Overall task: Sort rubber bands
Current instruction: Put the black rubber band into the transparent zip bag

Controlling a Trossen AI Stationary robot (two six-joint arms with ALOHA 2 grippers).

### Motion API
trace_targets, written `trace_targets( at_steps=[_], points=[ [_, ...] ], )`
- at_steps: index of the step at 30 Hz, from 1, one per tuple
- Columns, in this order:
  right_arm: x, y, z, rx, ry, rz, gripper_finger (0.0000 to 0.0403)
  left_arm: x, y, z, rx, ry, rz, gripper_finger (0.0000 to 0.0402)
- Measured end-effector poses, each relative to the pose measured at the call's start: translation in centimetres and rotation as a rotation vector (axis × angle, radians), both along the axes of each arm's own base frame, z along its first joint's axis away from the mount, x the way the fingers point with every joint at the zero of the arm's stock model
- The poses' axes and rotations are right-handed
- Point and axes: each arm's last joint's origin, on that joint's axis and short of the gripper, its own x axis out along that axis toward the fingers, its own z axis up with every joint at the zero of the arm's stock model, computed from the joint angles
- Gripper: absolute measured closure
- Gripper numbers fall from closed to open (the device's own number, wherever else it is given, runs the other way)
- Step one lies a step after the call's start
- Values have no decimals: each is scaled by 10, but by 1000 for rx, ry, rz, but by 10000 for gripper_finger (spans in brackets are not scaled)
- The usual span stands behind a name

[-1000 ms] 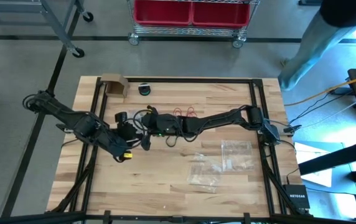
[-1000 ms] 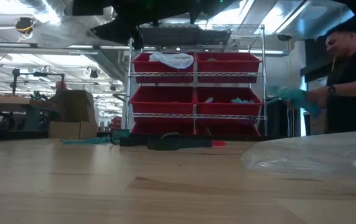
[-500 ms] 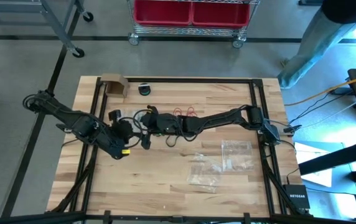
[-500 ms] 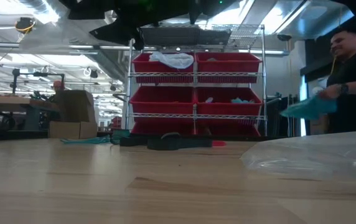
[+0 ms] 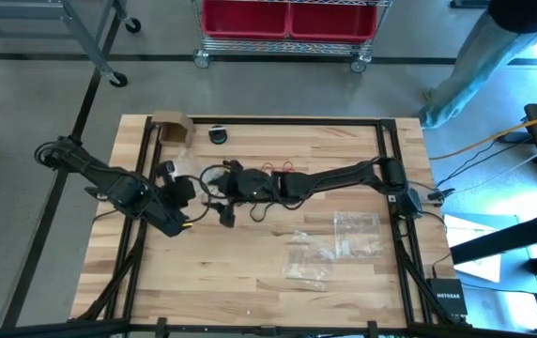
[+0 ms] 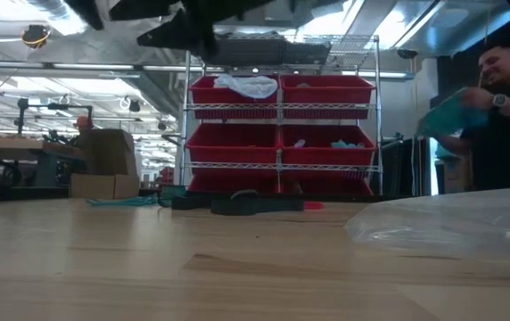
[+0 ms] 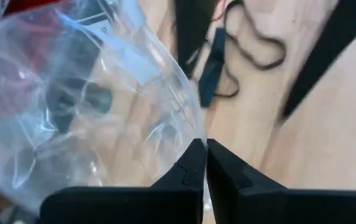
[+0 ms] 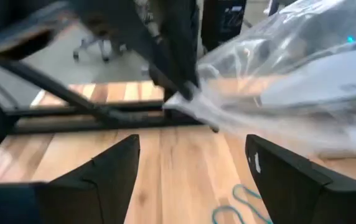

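My black left gripper [image 7: 205, 163] pinches a clear bag [image 7: 84, 93] over pale wood table [image 7: 327, 124], near black rubber bands [image 7: 252, 43] and teal ones [image 8: 240, 208].

High camera looking straight down over whole table [image 5: 250, 253]; low camera sitting at tabletop level, facing far across to red-bin rack [image 6: 277, 125]; left wrist camera hovering close on clear bag [image 7: 84, 99]; right wrist camera also seeing that bag, from opposite side
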Motion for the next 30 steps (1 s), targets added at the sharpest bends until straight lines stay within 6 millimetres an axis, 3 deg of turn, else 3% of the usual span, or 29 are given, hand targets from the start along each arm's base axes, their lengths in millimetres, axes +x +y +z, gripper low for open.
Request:
trace_targets(
  at_steps=[9, 15, 22, 30],
  points=[
    [-36, 13, 28, -247, 203, 105, 119, -1, -1, -1, 2, 54, -62, 401],
    [-57, 21, 35, -568, 379, 92, 119, 2, -9, -2, -124, 115, -198, 401],
    [-59, 47, 38, -783, 350, 201, 119, 12, -20, 1, -267, 89, -394, 401],
    [-63, 77, 36, -980, 340, 333, 119, 13, -20, 1, -278, 81, -396, 401]
  ],
)
